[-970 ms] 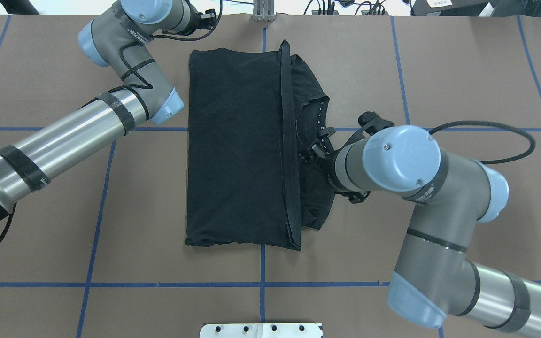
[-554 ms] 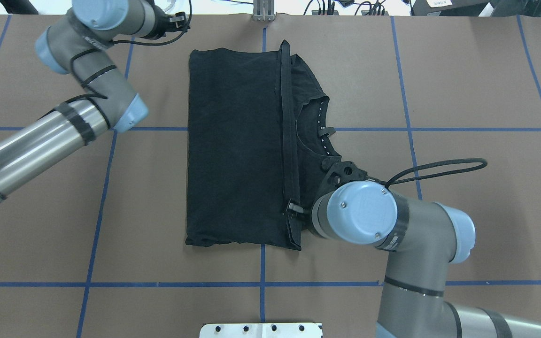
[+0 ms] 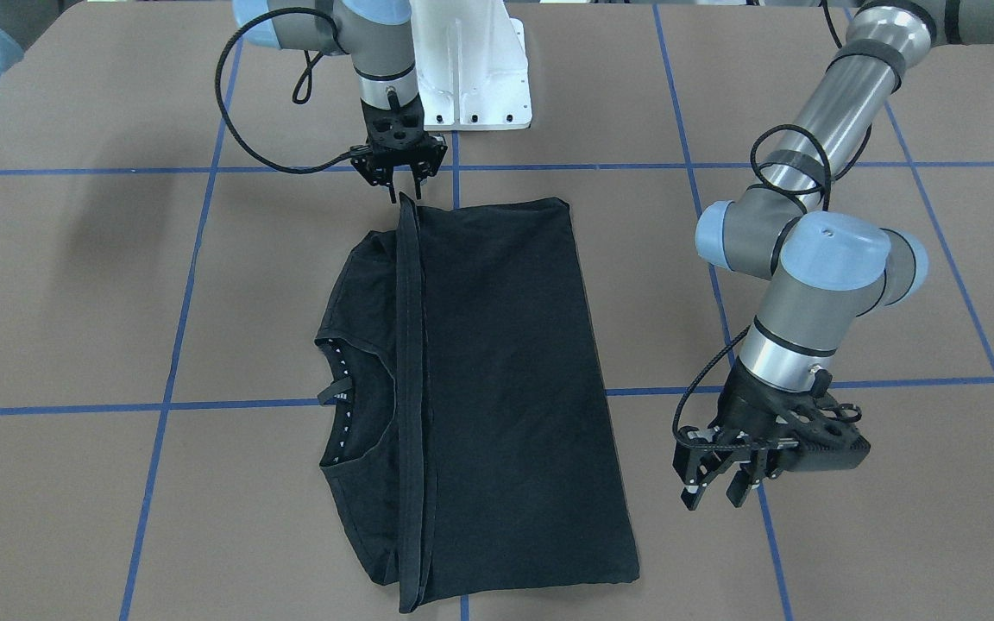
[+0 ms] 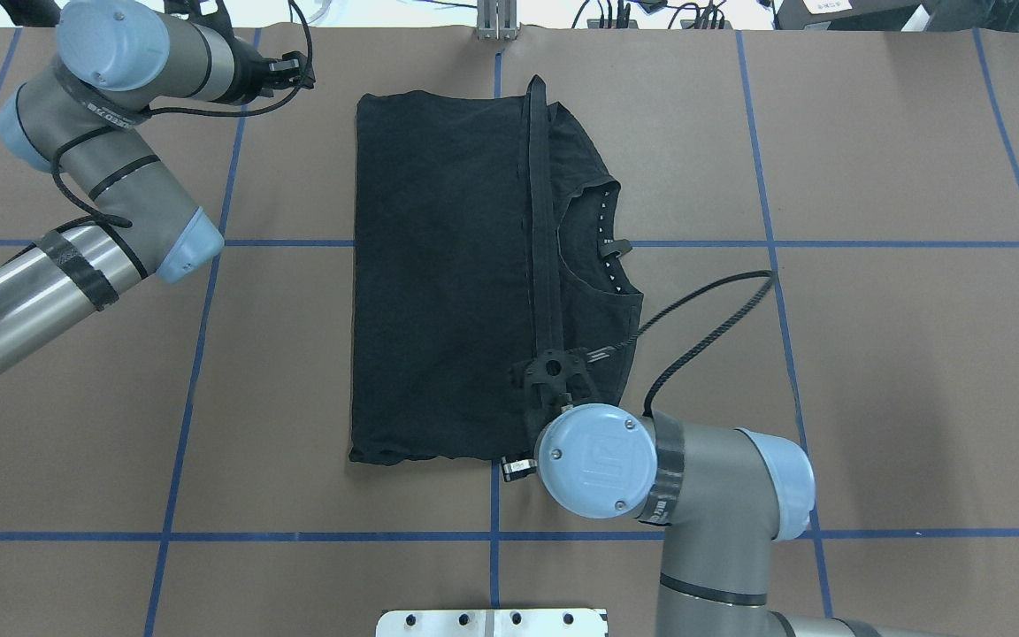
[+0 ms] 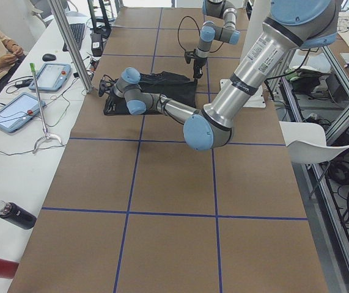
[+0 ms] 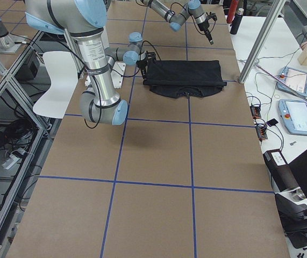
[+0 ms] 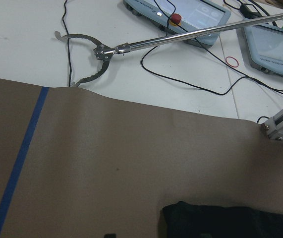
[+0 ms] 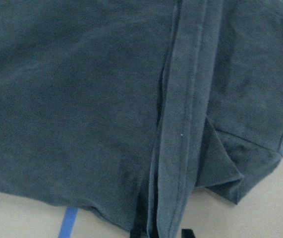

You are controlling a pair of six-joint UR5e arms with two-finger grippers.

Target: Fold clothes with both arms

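Currently my black two-finger right hand (image 3: pixel 405 190) hangs spread astride the hem band (image 4: pixel 538 221) at 6 o'clock of the black short-sleeved cotton T-shirt (image 4: pixel 439 265), which lies half-folded mid brown desk (image 4: pixel 872 354). I judge it is set to pinch that corner. Further off, my left hand (image 3: pixel 713 496), spread and empty, sits clear at 10 o'clock.

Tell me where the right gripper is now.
In the front-facing view the right gripper hangs at upper left, at the robot-side end of the folded band on the T-shirt, near the white base.
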